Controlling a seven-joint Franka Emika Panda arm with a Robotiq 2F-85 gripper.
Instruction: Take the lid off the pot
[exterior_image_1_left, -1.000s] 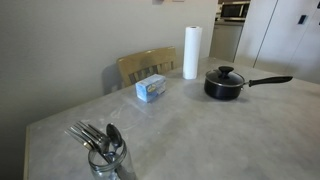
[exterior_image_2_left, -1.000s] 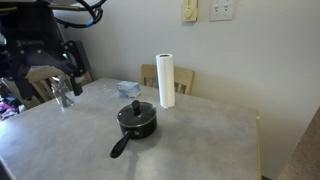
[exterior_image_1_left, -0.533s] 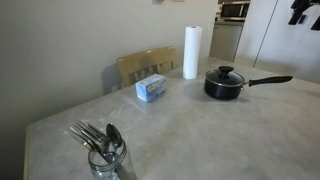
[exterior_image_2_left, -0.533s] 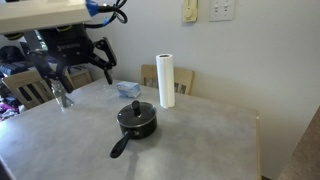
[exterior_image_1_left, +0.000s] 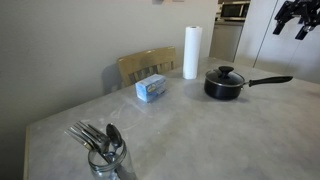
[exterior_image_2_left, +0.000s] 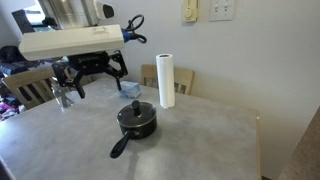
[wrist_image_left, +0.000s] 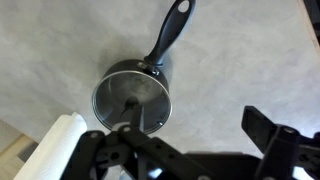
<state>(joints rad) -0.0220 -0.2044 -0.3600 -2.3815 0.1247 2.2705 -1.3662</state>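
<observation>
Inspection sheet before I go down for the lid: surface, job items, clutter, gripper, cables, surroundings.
Surface: grey table, no spills seen.
Job's things: lid sits closed on the pot, handle free.
Clutter: paper towel roll, blue box, jar of cutlery, all apart from the pot.
Gripper: open, empty, in the air, clear of the lid.
Cables: black cable looped on the arm, off the table.
Surroundings: wooden chair at the table's edge; wall behind.

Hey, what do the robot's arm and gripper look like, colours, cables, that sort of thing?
In an exterior view the arm is a smooth off-white casing. The gripper is black, angular and two-fingered. Black cables loop by the wrist. No markings are legible.
</observation>
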